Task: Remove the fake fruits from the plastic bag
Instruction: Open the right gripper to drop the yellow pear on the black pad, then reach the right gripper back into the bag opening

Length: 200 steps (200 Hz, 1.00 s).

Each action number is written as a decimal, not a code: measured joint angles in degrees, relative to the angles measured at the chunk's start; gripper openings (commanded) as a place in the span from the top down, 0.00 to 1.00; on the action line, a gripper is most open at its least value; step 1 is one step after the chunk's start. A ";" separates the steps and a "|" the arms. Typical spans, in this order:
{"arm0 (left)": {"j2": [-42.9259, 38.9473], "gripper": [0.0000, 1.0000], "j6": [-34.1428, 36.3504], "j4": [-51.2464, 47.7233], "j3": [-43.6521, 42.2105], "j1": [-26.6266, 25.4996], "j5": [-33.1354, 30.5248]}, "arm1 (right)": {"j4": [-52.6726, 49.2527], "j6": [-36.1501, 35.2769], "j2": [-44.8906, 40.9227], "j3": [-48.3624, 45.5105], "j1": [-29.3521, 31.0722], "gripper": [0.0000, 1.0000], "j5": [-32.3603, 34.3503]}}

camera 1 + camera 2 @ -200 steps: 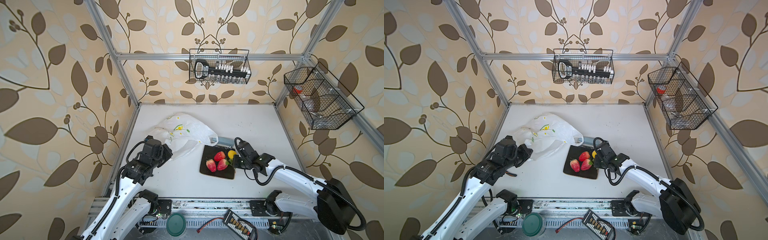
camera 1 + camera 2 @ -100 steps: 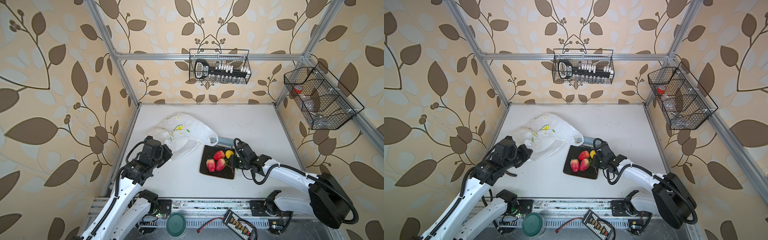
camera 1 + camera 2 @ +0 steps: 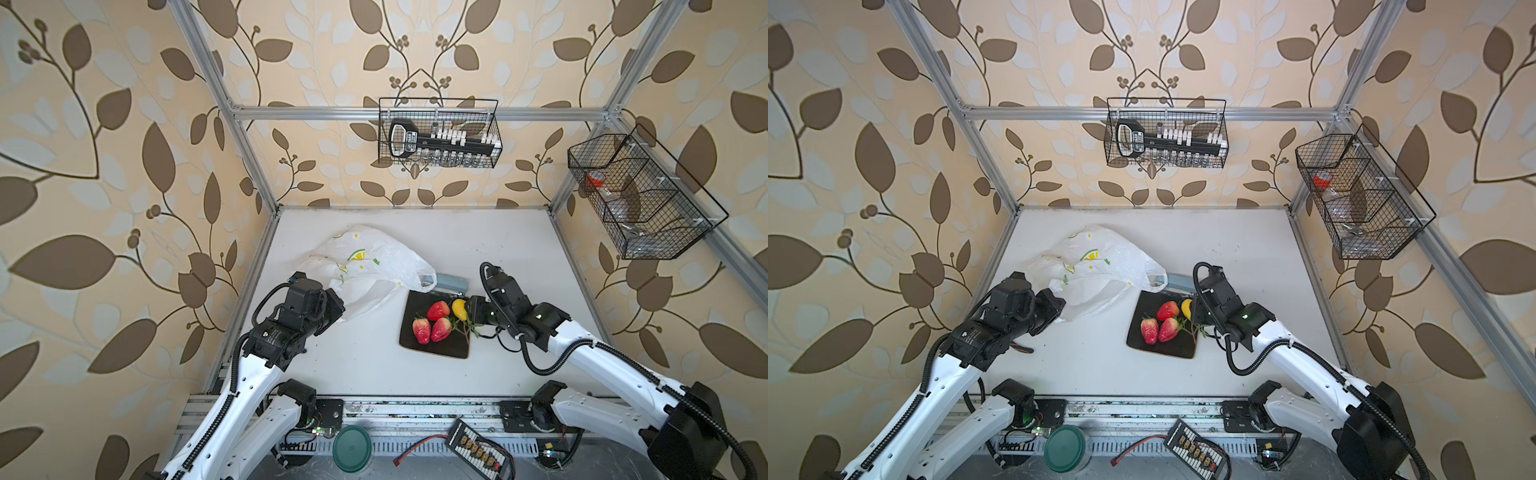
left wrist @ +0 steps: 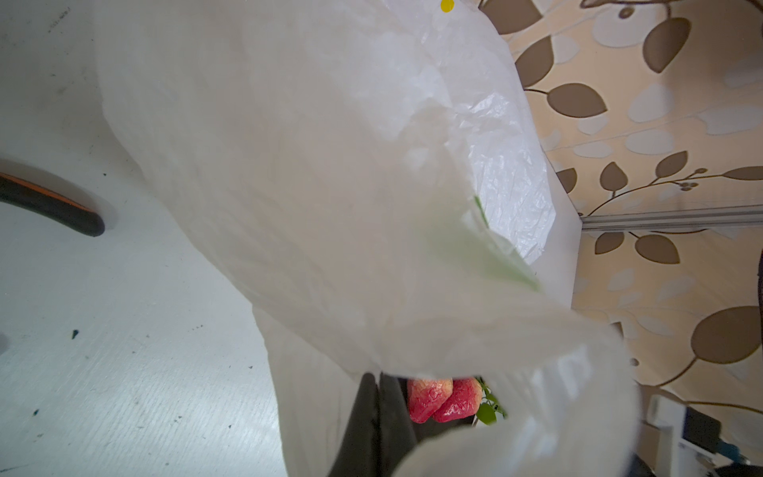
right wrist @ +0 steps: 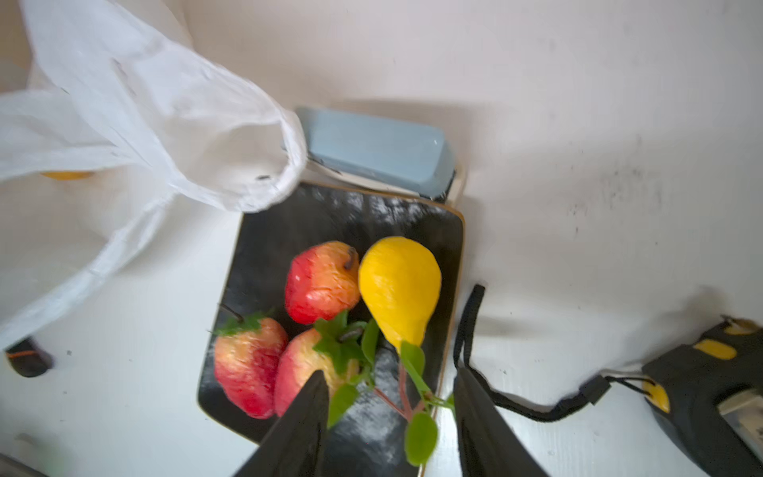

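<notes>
While left fingers [image 4: 363,421] pinch the crinkly white plastic bag [image 3: 374,262], my open right fingers [image 5: 301,425] hover by the yellow plastic pear [image 5: 398,285]; next, probably back inside.

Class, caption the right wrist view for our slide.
Open right gripper above black square tray holding three red plastic fruits, yellow pear and leafy green sprig.

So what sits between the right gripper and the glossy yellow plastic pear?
A green leafy plastic sprig, shown in the right wrist view, lies between right gripper and yellow pear.
</notes>
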 measured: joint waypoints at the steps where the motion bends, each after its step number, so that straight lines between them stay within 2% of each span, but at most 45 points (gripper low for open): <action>1: 0.00 1.00 0.00 0.00 -0.02 0.00 0.00 | 0.00 -0.15 0.00 0.15 0.02 0.53 0.04; 23: 0.00 1.00 0.00 0.00 -0.02 0.00 0.02 | 1.44 -4.59 0.24 4.31 3.37 0.56 -0.13; 45: -0.02 1.00 0.00 -0.04 -0.02 0.00 0.02 | 6.23 -9.03 3.45 7.67 10.62 0.59 -1.53; 67: -0.15 1.00 0.02 -0.24 -0.02 0.00 0.02 | 12.39 -12.83 11.08 10.97 18.21 0.60 -2.97; 88: -0.48 1.00 0.04 -1.01 0.00 0.00 0.02 | 17.16 -14.12 20.76 15.45 22.25 0.64 -4.79; 137: -1.46 1.00 0.04 -2.62 0.00 0.00 0.02 | 25.46 -9.55 39.41 24.28 23.15 0.67 -6.71; 200: -2.64 1.00 0.04 -4.22 0.00 0.00 0.02 | 31.89 -1.53 53.64 33.68 23.15 0.69 -7.63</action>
